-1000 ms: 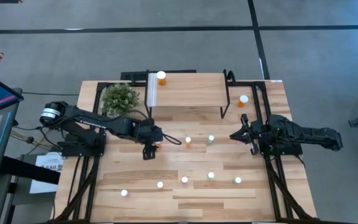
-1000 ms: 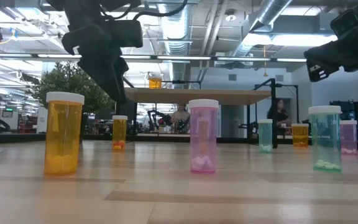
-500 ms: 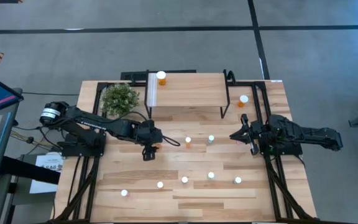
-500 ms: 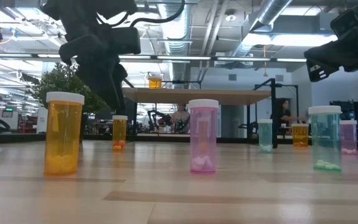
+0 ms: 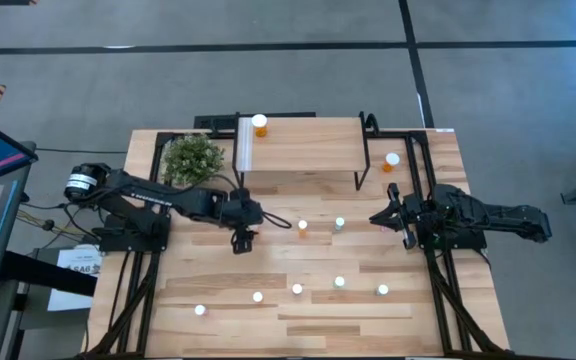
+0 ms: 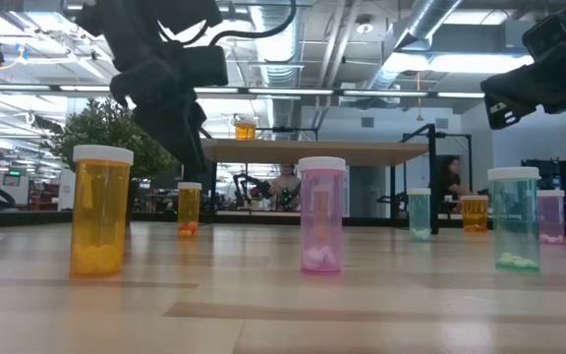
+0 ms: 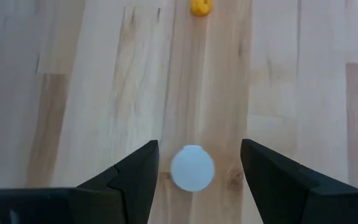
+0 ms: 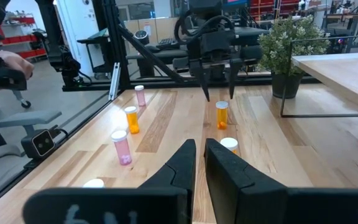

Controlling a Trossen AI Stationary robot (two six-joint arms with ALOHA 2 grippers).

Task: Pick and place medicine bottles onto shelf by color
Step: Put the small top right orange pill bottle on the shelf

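Note:
My left gripper point(image 5: 243, 240) is open and points down over the table's middle left. In its wrist view point(image 7: 197, 144) a bottle's white cap point(image 7: 192, 169) shows below, between the two fingers. The low view puts the gripper point(image 6: 193, 162) just above a small orange bottle point(image 6: 189, 208) standing on the table, apart from it. My right gripper point(image 5: 376, 218) is shut and empty, held above the table's right side. The shelf point(image 5: 308, 150) stands at the far middle with one orange bottle point(image 5: 259, 125) on it.
An orange bottle point(image 5: 302, 229) and a green one point(image 5: 339, 224) stand mid-table. Several bottles stand in a row near the front edge point(image 5: 297, 290). Another orange bottle point(image 5: 392, 160) stands right of the shelf. A potted plant point(image 5: 193, 158) stands left of the shelf.
My left gripper has moved only slightly, staying above the small orange bottle.

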